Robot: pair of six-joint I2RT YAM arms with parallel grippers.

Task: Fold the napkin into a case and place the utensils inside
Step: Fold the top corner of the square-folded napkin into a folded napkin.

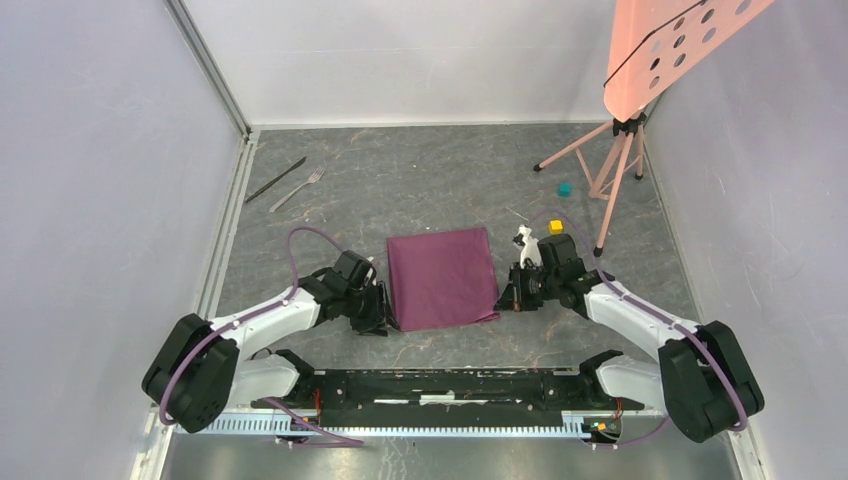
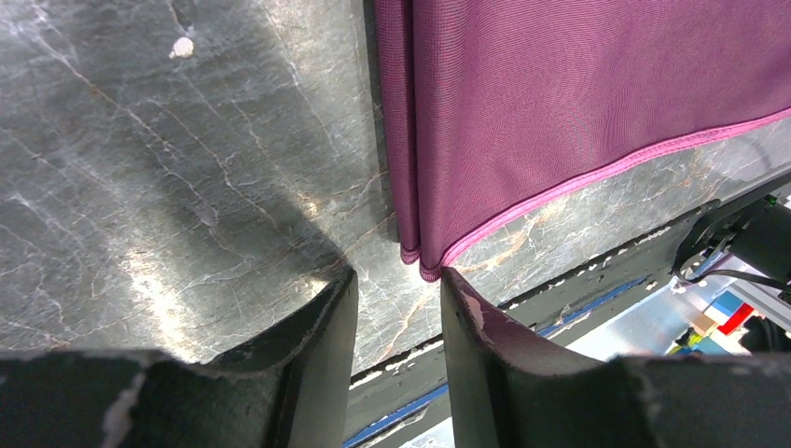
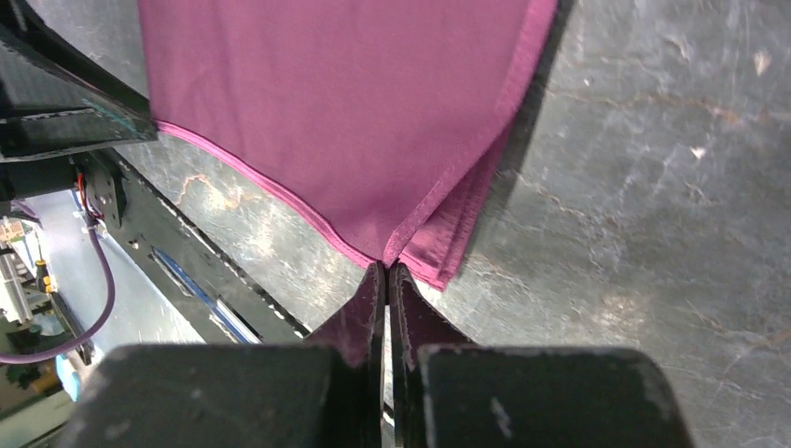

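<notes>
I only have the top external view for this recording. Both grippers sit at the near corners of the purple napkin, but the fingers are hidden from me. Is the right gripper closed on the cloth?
Observer: Yes. The right wrist view shows the right gripper shut on the napkin, pinching the near corner of its top layer.
Operator: And the left one?
Observer: The left gripper is open. The napkin's near corner lies just ahead of the gap between its fingers and is not gripped.
Operator: Is the cloth a single layer there?
Observer: No. The left wrist view shows rounded folds along that side edge, with layers stacked on each other.
</notes>
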